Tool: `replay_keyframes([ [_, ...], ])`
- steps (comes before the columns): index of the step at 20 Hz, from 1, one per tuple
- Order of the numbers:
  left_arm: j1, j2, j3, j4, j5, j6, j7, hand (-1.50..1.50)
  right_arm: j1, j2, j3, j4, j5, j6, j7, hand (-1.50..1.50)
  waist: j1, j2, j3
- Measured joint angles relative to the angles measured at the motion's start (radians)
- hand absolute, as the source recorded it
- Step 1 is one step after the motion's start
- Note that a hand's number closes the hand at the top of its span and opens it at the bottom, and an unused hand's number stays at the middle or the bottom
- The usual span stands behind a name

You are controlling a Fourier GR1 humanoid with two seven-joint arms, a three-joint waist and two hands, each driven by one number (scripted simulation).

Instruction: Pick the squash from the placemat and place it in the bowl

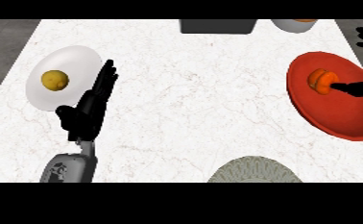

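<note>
– Two hands in view; which one is working?
– The right hand (351,89), coming in at the right edge. Only a dark sliver of it shows, touching the orange squash (320,81). Whether it is clamped on the squash or slack, I cannot tell.
– And the squash itself?
– Off the grey ribbed placemat (251,171) at the near edge, and over the inside of the red bowl (340,117), toward its far half. Whether it sits on the bowl's floor or hangs above it, this steep view does not settle.
– So the step in hand is the setting down, I judge. How to do it well?
– Lower until the squash bears on the bowl and let go only then. Lift the hand straight up and away so nothing nudges the squash; a round thing could roll toward the rim.
– The left hand (90,106)?
– Resting just beside the white plate (71,57) that carries a yellow fruit (54,80), fingers straight and together, holding nothing. It is well apart from the bowl and has no part in this step.
</note>
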Motion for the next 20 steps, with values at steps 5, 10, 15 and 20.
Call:
replay_keyframes([
  [5, -0.002, 0.008, 0.013, 0.000, 0.011, -0.012, 0.008, 0.00, -0.005, -0.012, -0.078, 0.009, -0.091, 0.031, -0.015, -1.50, -0.005, -0.002, -0.001],
  [10, 0.004, 0.000, 0.007, 0.002, 0.002, -0.006, 0.006, 0.00, 0.004, -0.087, -0.146, 0.013, -0.192, 0.162, 0.047, -1.50, -0.009, -0.003, -0.001],
  [15, 0.015, -0.001, 0.006, -0.002, -0.003, -0.006, 0.000, 0.00, 0.047, -0.150, -0.211, 0.067, -0.284, 0.302, 0.037, -1.50, -0.009, -0.003, -0.001],
  [20, 0.031, -0.010, -0.008, -0.028, -0.009, -0.005, 0.014, 0.00, 0.113, -0.206, -0.239, 0.127, -0.328, 0.427, -0.034, -1.50, -0.007, -0.002, 0.000],
])
